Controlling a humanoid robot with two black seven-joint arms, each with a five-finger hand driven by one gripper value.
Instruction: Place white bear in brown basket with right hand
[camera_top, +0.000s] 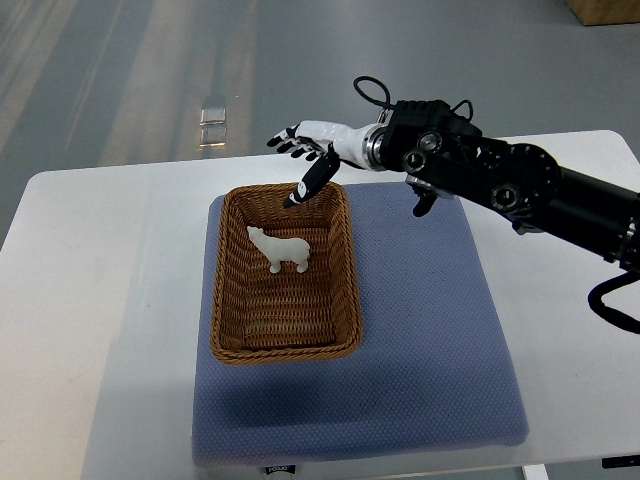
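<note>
Your right hand (305, 145) hovers released, fingers spread. Just below it, the white bear (280, 249) stands in the brown basket (225, 300): seemingly light, rigid, smooth; take its torso.

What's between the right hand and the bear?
Only bare basket weave: the right hand hangs open over the far rim, the bear stands apart, top view.
</note>
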